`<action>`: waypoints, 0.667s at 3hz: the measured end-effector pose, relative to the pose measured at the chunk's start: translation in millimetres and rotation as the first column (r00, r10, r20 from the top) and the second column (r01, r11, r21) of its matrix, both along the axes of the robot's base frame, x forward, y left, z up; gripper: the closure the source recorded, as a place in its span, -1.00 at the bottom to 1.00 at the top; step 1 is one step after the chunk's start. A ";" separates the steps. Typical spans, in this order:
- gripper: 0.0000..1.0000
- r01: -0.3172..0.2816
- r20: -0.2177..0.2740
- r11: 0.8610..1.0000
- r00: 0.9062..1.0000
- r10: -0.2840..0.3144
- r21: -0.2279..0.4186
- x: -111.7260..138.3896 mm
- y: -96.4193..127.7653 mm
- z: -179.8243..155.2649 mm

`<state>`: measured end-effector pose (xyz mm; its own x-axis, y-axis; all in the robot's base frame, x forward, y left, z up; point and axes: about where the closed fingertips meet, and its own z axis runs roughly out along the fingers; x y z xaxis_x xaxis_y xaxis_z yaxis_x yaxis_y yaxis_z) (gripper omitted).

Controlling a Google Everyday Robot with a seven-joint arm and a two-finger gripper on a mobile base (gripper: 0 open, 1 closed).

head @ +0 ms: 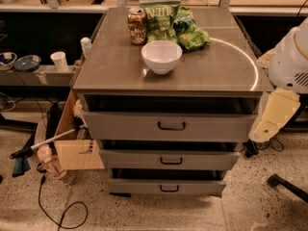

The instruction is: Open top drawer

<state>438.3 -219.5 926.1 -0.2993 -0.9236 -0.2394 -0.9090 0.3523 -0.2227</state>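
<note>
The top drawer (171,125) is the widest grey metal front, just under the cabinet's tabletop (110,66), with a small black loop handle (171,125) at its centre. It stands pulled out a little, with a dark gap showing above its front. The middle drawer (170,160) and the bottom drawer (168,187) sit below it, each also slightly out. My gripper is in view. My arm's white housing (291,57) and the gripper's cream fingers (275,115) show at the right edge, beside the cabinet's right corner.
On the tabletop stand a white bowl (161,56), a drink can (137,26) and green snack bags (175,20). An open cardboard box (72,138) with a stick leans against the cabinet's left side. A cable (62,211) lies on the floor, and a shelf with cups (59,60) stands at the left.
</note>
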 end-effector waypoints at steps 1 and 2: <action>-1.00 -0.068 -0.035 0.996 0.997 0.070 0.057 -4.9 5.1 -20.2; -1.00 -0.227 -0.046 0.968 0.971 0.233 0.110 -8.3 13.9 -32.7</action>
